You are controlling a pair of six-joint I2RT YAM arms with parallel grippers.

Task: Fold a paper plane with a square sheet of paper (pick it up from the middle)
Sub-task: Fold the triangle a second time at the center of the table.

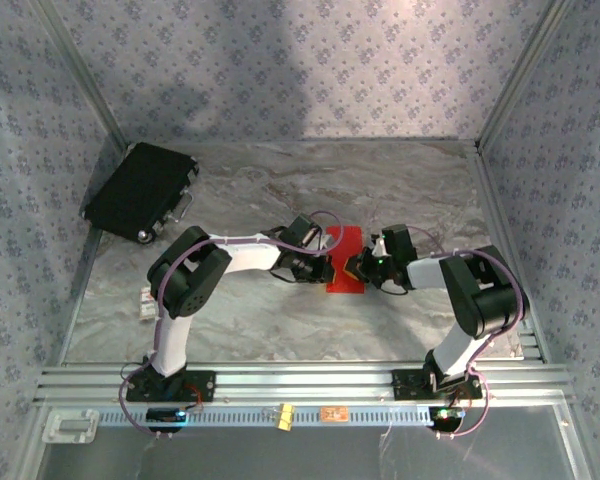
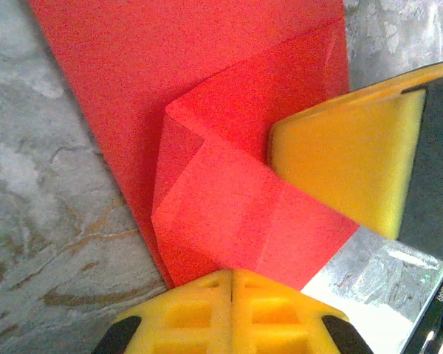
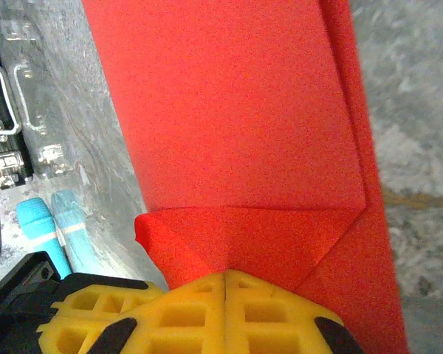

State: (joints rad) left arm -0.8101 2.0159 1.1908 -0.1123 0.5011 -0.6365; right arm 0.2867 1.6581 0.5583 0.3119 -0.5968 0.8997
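Pressed closed, the left claw [image 2: 231, 274] and right claw [image 3: 225, 275] each press on the red sheet [image 2: 207, 96] (far end cut off).

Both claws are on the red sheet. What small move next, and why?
Probably slide the right claw along its corner flap to crease it: the flap's tip curls up off the red sheet, while the left claw pins the sheet.

The left arm [image 1: 242, 256] and right arm [image 1: 427, 272] each pair white tubular links with bulky black joint housings and a flat black base. Thin lilac cables [image 1: 328, 214] loop along them. The left gripper [image 2: 231, 274] and right gripper [image 3: 225, 274] have bright yellow fingers [image 3: 170, 317] with waffle-like square cut-outs, set in black mounts. One black housing bears white lettering, too small to read.
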